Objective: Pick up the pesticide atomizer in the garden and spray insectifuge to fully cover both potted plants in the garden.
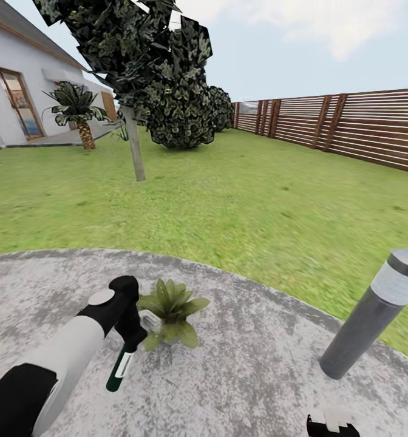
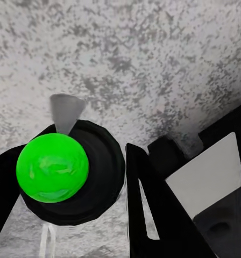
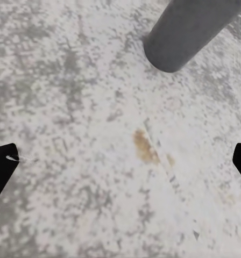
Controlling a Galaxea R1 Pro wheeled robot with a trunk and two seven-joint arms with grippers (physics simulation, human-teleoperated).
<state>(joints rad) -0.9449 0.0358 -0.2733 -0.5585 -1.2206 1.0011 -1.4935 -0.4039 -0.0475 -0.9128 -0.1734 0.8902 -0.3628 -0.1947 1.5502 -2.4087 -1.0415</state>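
The lawn (image 1: pixel 228 200) spreads wide and bare toward the fence (image 1: pixel 350 124), with a tree (image 1: pixel 134 145), a dark bush (image 1: pixel 180 115), a palm (image 1: pixel 76 112) and the house (image 1: pixel 22 85) all well back, so there is plenty of room ahead; the robot stands on the round paving (image 1: pixel 258 364), whose curved edge meets the grass just beyond the work. A grey post lamp (image 1: pixel 374 315) rises on the right of the paving, well apart from the plant, and it is the one upright thing an arm could swing into. The left arm (image 1: pixel 64 358) reaches forward, its tool (image 1: pixel 128 331) closed on the atomizer (image 1: pixel 120 370), which hangs down from the grip with its dark green body and white label below the fingers. It is held just beside the plant (image 1: pixel 170 309), a low rosette sitting on the paving, which I judge is so the nozzle end sits close to the leaves for spraying; whether the nozzle faces them cannot be told. In the left wrist view a bright green round face (image 2: pixel 52 167), seemingly the bottle's end, lies between the dark fingers (image 2: pixel 153 209) over bare paving. The right tool (image 1: pixel 331 425) shows low at the frame edge, near the lamp's base; in its wrist view the fingertips (image 3: pixel 2 166) stand wide apart with nothing between, above open paving with a brownish stain (image 3: pixel 147 148).
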